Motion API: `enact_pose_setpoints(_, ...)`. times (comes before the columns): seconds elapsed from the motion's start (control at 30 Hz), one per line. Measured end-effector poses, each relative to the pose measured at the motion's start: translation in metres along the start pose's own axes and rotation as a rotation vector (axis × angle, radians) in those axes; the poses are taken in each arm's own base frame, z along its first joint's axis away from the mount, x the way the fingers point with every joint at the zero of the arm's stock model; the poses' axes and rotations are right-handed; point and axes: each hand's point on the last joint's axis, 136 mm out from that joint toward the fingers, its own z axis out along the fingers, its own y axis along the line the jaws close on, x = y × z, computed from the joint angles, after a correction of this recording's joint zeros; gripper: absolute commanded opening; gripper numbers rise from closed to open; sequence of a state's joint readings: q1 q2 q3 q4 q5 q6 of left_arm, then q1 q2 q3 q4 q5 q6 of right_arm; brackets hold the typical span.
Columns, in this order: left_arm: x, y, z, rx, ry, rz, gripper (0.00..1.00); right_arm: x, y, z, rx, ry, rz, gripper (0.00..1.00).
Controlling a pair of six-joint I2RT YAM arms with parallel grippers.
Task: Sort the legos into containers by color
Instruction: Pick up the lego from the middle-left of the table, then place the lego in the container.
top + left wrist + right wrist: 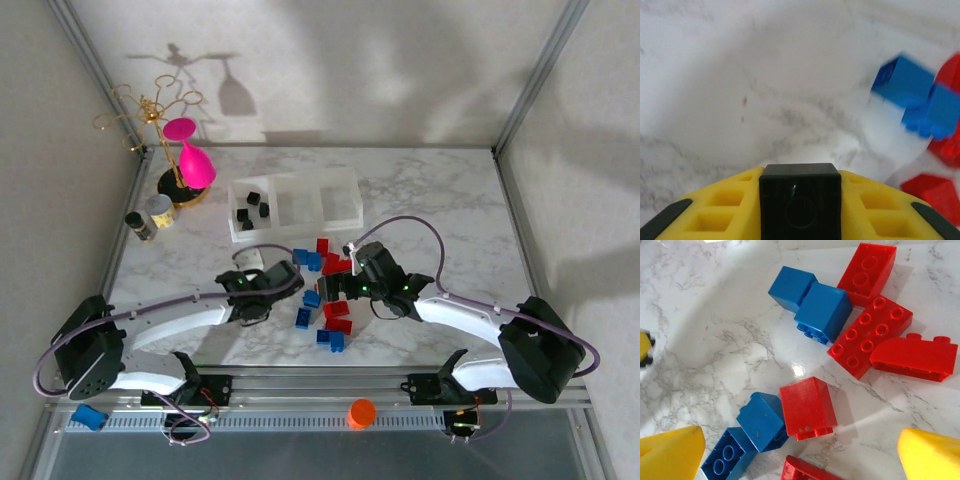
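Between my left gripper's (800, 212) yellow fingers (722, 212) sits a black lego (800, 197), and the jaws are shut on it well above the marble. Blurred blue legos (912, 92) and red ones (935, 192) lie to its right. In the top view the left gripper (268, 288) is at the left edge of the loose pile. My right gripper (800, 460) hangs open over that pile, with a red lego (807, 407) and a blue lego (760, 420) below its gap. The containers (340, 200) stand behind the pile, and black legos (250, 212) lie in the left bin.
A pink wine glass (190, 160) on a gold wire stand and two small jars (150, 215) stand at the back left. An orange cap (361, 413) and a flat blue piece (88, 416) lie on the front rail. Metal frame posts border the table.
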State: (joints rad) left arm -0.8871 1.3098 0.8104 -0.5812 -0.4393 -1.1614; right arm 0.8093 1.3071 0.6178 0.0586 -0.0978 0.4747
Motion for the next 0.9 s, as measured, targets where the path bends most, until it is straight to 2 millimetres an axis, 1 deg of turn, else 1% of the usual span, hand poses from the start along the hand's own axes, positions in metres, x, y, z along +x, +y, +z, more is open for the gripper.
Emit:
enact_pose_setpoints(0.13,-0.046,-0.004,0.003,-0.014,-0.064,-0.035,0.34,-0.015,0.000,-0.001,-0.020,-0.039,0.029,0.99)
enact_pose_setpoints(0.17,-0.058,-0.005,0.005,-0.022,-0.083,-0.038,0.34,-0.018,0.001,-0.001,-0.022,-0.048,0.033,0.99)
enact_pose_setpoints(0.23,-0.075,-0.008,0.013,-0.045,-0.105,-0.035,0.34,-0.024,0.001,-0.001,-0.026,-0.063,0.034,0.99)
enact_pose_setpoints(0.3,-0.087,-0.008,0.026,-0.075,-0.112,-0.023,0.34,-0.030,0.002,0.000,-0.027,-0.075,0.036,0.99)
enact_pose_setpoints(0.37,-0.097,-0.004,0.042,-0.113,-0.115,-0.011,0.34,-0.034,0.001,0.002,-0.026,-0.083,0.039,0.99)
enact_pose_setpoints(0.43,-0.108,0.003,0.057,-0.155,-0.113,-0.002,0.34,-0.037,-0.001,0.004,-0.022,-0.088,0.043,0.99)
enact_pose_setpoints(0.5,-0.120,0.004,0.071,-0.187,-0.113,0.002,0.34,-0.038,-0.002,0.005,-0.020,-0.088,0.048,0.99)
enact_pose_setpoints(0.57,-0.136,0.000,0.083,-0.197,-0.123,0.003,0.34,-0.038,-0.003,0.007,-0.021,-0.090,0.054,0.99)
enact_pose_setpoints(0.67,-0.158,-0.013,0.099,-0.194,-0.147,0.001,0.34,-0.039,-0.001,0.008,-0.032,-0.089,0.060,0.99)
enact_pose_setpoints(0.73,-0.168,-0.022,0.108,-0.191,-0.158,0.003,0.34,-0.039,0.000,0.009,-0.037,-0.090,0.062,0.99)
enact_pose_setpoints(0.8,-0.175,-0.029,0.119,-0.189,-0.165,0.007,0.34,-0.039,-0.001,0.009,-0.035,-0.089,0.063,0.99)
enact_pose_setpoints(0.9,-0.178,-0.036,0.135,-0.190,-0.155,0.015,0.36,-0.039,-0.001,0.009,-0.034,-0.090,0.063,0.99)
